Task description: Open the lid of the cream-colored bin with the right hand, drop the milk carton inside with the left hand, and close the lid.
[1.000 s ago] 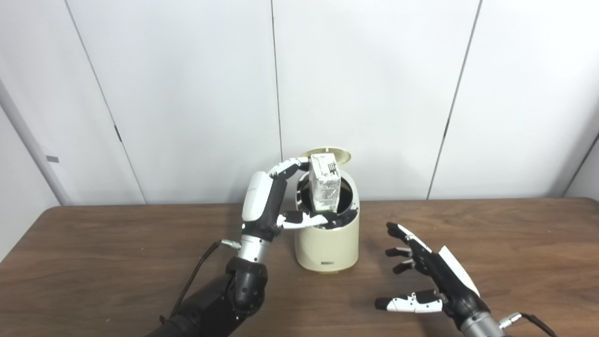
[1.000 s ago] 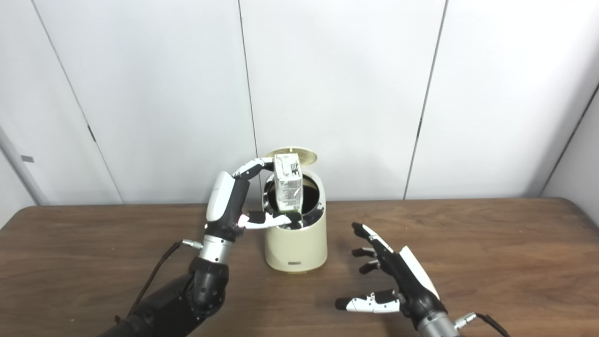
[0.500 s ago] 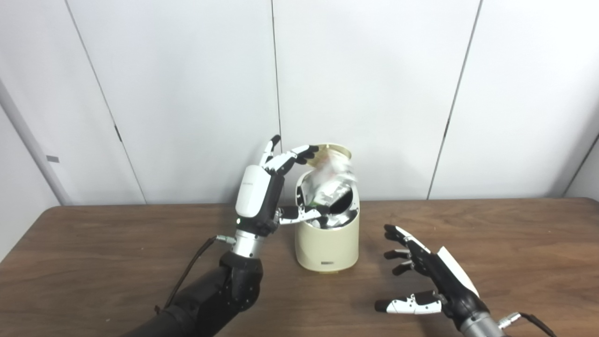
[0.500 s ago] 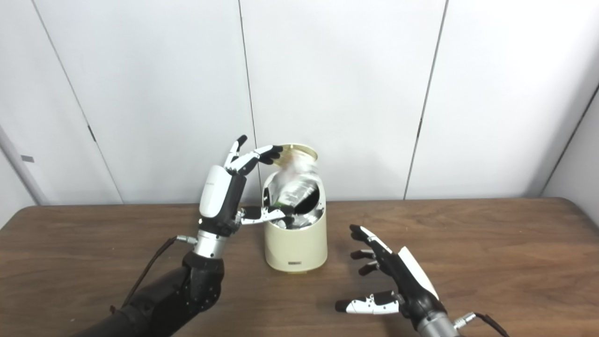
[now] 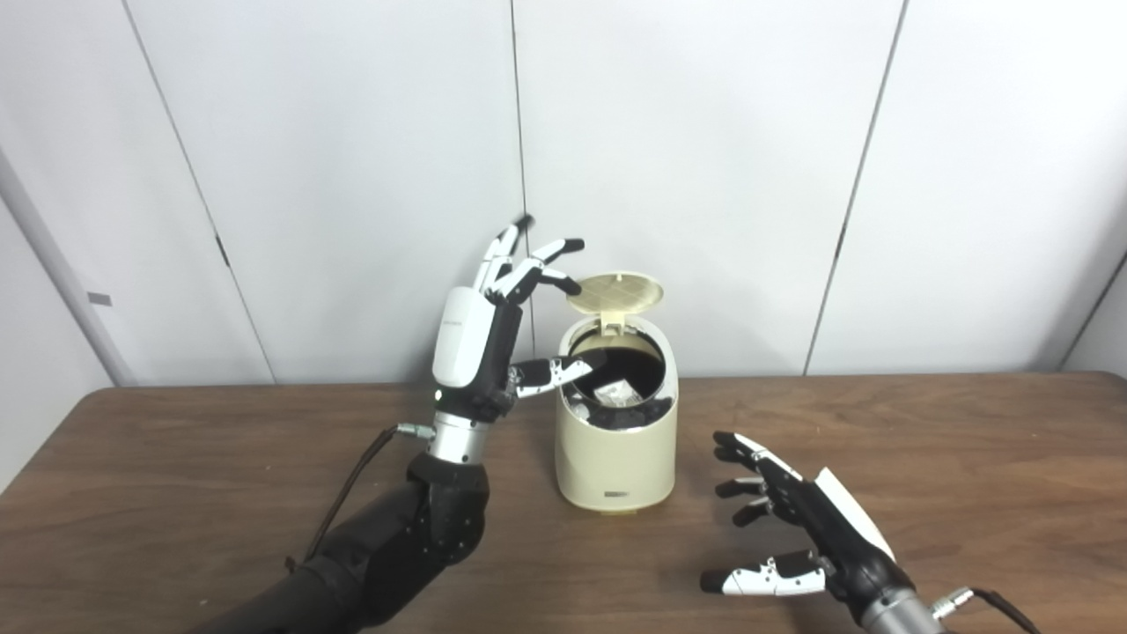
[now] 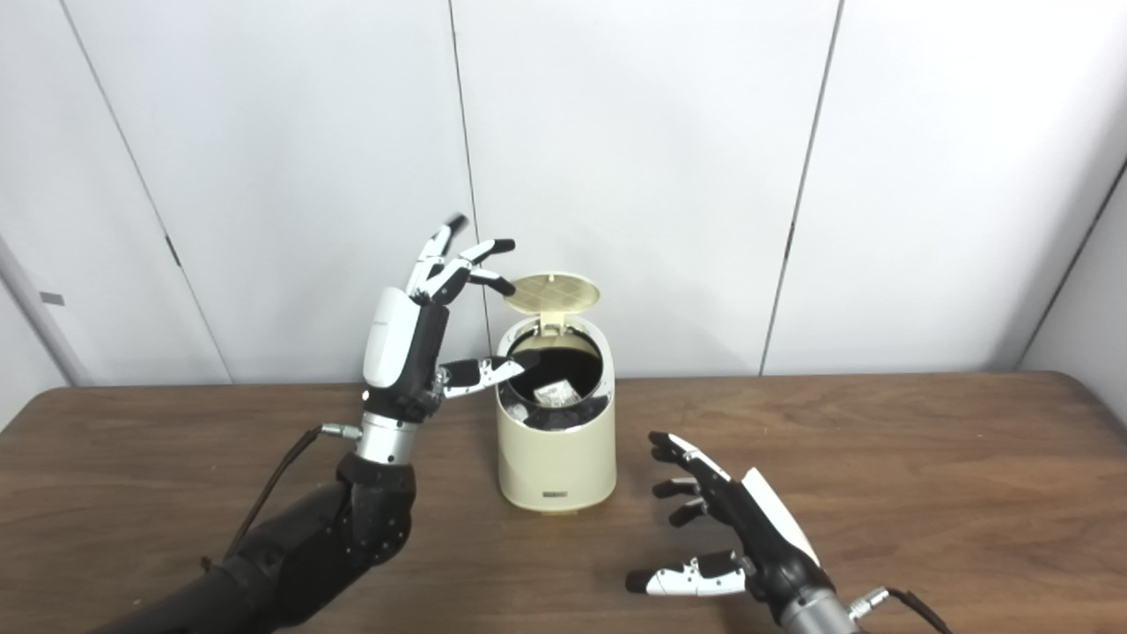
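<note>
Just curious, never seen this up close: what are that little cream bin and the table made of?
Cream-colored bin: probably plastic, judging by its smooth, even, slightly glossy shell and thin flip lid with moulded ribs. Table: looks like wood or a wood-grain laminate, brown with streaky grain and a matte sheen; the pictures cannot settle which.

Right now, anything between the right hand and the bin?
Nothing: only bare table separates the right hand from the bin, clearest in the left eye view.

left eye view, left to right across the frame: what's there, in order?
left hand → cream-colored bin, lid up, milk carton inside → right hand
</note>
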